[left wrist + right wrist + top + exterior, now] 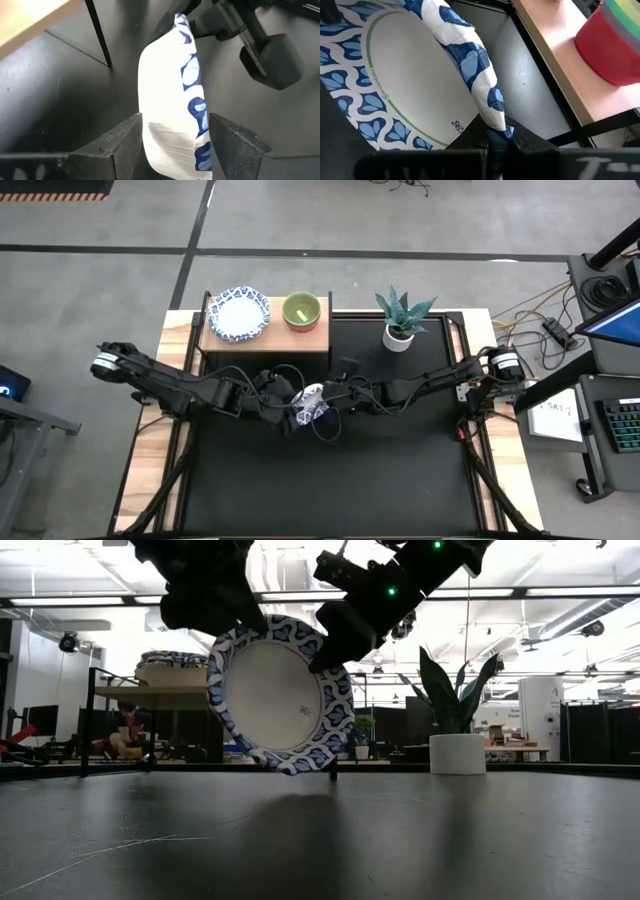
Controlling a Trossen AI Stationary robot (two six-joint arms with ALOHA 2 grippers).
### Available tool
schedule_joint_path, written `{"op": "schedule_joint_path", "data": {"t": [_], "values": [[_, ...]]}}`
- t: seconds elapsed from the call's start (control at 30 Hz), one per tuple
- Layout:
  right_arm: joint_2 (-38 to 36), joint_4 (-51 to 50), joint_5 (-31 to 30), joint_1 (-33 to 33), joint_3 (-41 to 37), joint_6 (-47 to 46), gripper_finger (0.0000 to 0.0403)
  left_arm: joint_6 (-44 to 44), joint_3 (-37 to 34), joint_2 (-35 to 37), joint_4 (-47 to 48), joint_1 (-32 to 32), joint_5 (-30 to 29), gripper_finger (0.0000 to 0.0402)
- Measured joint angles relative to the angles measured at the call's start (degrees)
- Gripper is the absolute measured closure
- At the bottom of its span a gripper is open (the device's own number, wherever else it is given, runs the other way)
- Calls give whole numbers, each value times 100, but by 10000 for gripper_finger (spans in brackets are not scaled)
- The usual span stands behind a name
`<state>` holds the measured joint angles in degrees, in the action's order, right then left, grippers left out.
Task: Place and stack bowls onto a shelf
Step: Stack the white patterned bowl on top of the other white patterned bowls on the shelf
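1 patterned bowl (280,692) midair | right hand (496,142) pinches rim; left hand (172,137) apparently clamps it | shelf (222,340): 2 stacks

Shelf (265,340) sat at the table's (400,480) rear left. On it: one bowl (239,314) to the left, stacked bowls (301,311) to the right — side by side. Plant pot (398,337) stood on the table just right of the shelf. Both grippers — left (298,408), right (322,406) — met mid-table in front of the shelf, with a bowl on edge (280,692) between them, clear of the tabletop.
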<state>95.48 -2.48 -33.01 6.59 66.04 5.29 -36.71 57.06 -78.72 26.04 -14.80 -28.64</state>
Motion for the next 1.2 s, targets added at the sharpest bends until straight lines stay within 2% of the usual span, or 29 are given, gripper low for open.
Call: {"op": "schedule_joint_path", "data": {"t": [0.13, 0.3, 0.53, 0.83, 1.2], "values": [[0, 15, 58, 0, 0, -1, 393, -153, 0, -110, -19, -25, 2, 217], [-2, 33, 202, 0, 0, -97, 380, -158, 0, -235, -18, -27, -1, 283], [-7, 70, 387, 4, 0, -226, 321, -179, 0, -243, -16, -21, -51, 390], [-133, 17, 404, 4, 1, -163, 267, -188, 0, -212, -39, -25, -46, 399], [-974, -429, 1103, 24, 2, -225, 243, -128, 0, 33, 31, -27, -22, 401]]}}
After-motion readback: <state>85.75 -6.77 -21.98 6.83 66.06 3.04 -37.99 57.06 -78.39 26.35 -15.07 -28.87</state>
